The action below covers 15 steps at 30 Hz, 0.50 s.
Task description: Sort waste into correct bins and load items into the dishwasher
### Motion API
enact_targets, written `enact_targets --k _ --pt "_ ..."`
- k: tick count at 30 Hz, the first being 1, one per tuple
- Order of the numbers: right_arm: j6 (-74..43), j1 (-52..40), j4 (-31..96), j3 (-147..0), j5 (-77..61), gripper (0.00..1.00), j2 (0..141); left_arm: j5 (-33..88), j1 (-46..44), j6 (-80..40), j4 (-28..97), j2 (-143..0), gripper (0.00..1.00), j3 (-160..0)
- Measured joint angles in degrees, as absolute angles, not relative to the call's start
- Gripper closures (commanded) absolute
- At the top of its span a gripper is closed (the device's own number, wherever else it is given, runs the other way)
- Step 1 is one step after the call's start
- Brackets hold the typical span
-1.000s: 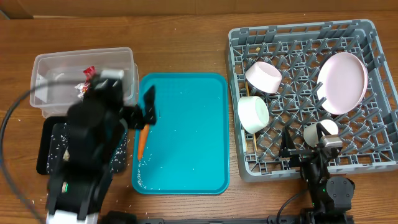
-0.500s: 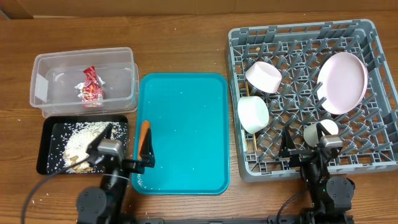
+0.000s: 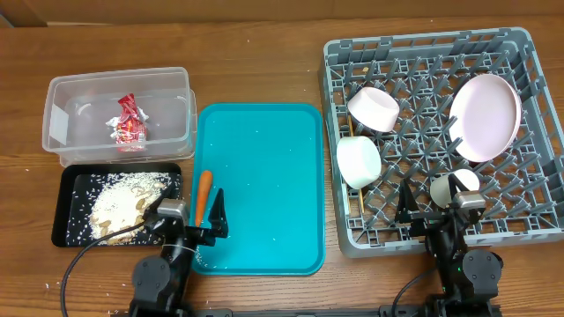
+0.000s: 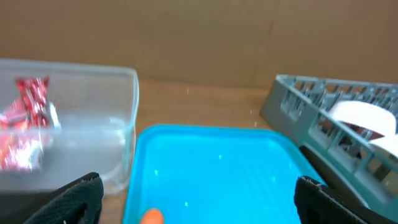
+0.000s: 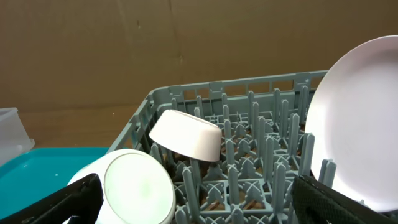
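The red-and-silver wrapper [image 3: 129, 122] lies in the clear tub [image 3: 63, 95], also in the left wrist view [image 4: 25, 121]. I cannot tell a foil ball apart from its silver. Beige crumbs [image 3: 119, 201] fill the black tray [image 3: 67, 224]. The grey rack [image 3: 520, 189] holds the white plate [image 3: 485, 116], two bowls [image 3: 374, 107] [image 3: 359, 161], the cup [image 3: 456, 187] and a thin chopstick [image 3: 359, 199]. My left gripper [image 4: 199, 200] is open and empty, low at the teal tray's front left [image 3: 189, 229]. My right gripper [image 5: 199, 200] is open and empty at the rack's front edge [image 3: 436, 216].
A large teal tray [image 3: 264, 176] with scattered specks lies between bins and rack. An orange-handled tool [image 3: 203, 195] rests on its left rim, just ahead of my left gripper. Loose specks dot the wood at the front left. A cardboard wall stands behind the table.
My left arm has drawn back from over the tub and black tray to the table's front edge, uncovering the crumbs and wrapper. The right arm has not moved.
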<state>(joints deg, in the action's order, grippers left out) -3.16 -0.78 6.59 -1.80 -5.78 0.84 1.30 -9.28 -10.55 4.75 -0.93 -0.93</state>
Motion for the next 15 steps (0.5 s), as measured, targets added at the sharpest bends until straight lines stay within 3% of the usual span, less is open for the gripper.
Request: enact_targets --k 15 --pt "-3.2 -0.8 6.6 -1.8 -5.8 0.00 0.8 1.3 -9.3 -11.9 4.5 -1.0 0.00 -0.6"
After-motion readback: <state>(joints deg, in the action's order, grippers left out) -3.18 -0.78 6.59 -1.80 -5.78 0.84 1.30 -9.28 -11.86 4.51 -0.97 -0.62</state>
